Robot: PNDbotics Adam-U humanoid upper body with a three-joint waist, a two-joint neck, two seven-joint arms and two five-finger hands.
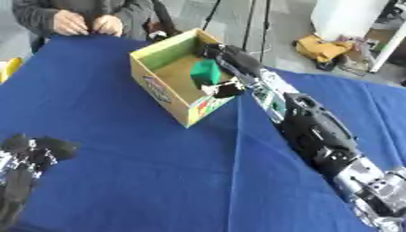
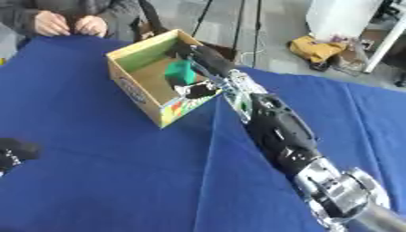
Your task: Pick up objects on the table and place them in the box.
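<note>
An open cardboard box (image 1: 161, 89) with a green inner lining stands on the blue tablecloth (image 1: 119, 136), towards the far side. My right arm comes in from the lower right, and my right hand (image 1: 224, 55) is inside the box over its right wall. Its fingers and thumb are spread open round a green block (image 1: 206, 72), which sits low within the box opening. I cannot tell whether the block touches the box floor. At the lower left corner my left hand (image 1: 33, 153) hangs idle and open above the cloth, holding nothing.
A person sits at the far edge behind the box, both hands (image 1: 85, 25) at the table's rim and off the task's things. A yellow thing (image 1: 7, 68) shows at the left edge. Bare blue cloth lies between the box and my left hand.
</note>
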